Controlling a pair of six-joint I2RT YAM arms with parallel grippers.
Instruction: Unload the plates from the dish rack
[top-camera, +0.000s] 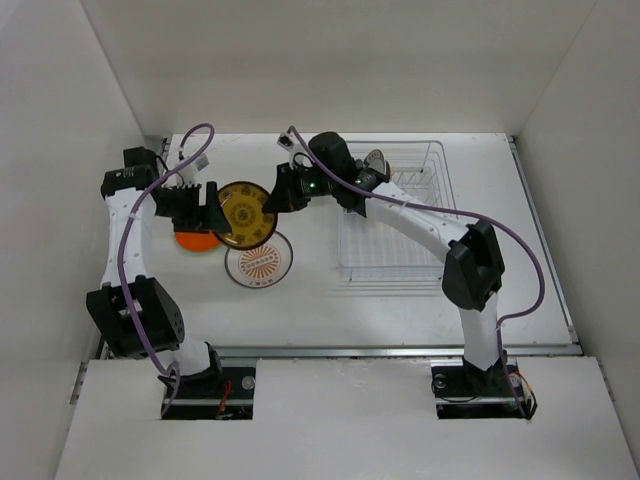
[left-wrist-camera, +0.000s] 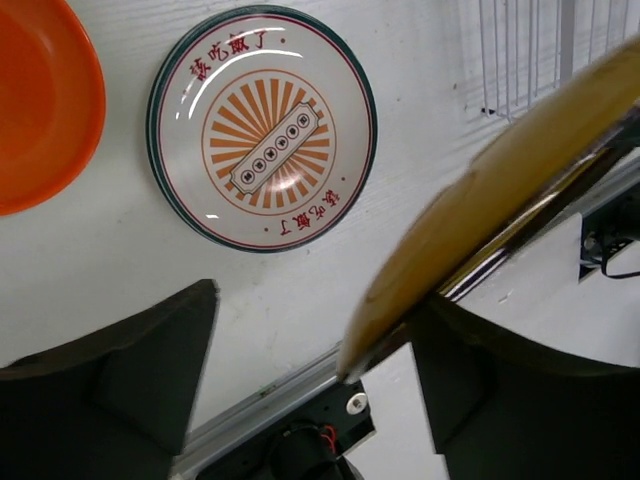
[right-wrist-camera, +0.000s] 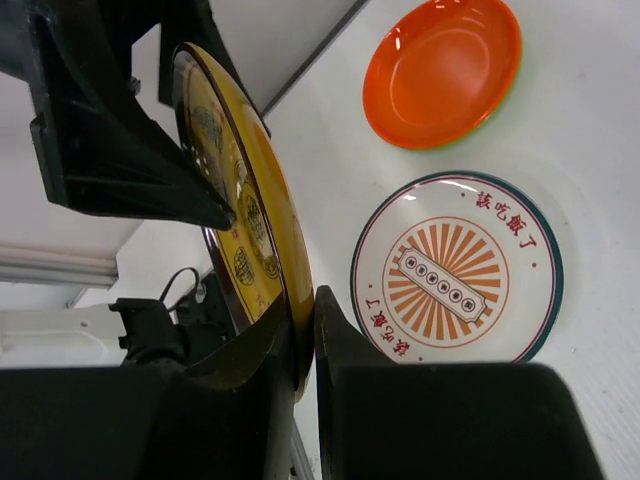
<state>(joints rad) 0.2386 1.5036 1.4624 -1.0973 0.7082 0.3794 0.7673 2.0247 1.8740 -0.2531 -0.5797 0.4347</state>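
My right gripper (top-camera: 272, 192) is clenched on the rim of the yellow-brown patterned plate (top-camera: 246, 213), holding it on edge above the table (top-camera: 320, 300), left of the dish rack (top-camera: 390, 250). My left gripper (top-camera: 211, 210) is released, its jaws spread wide on either side of that plate's opposite rim, one finger (left-wrist-camera: 470, 370) touching it. On the table just near of it lies the white sunburst plate (top-camera: 259, 260), and to the left the orange plate (top-camera: 192, 241).
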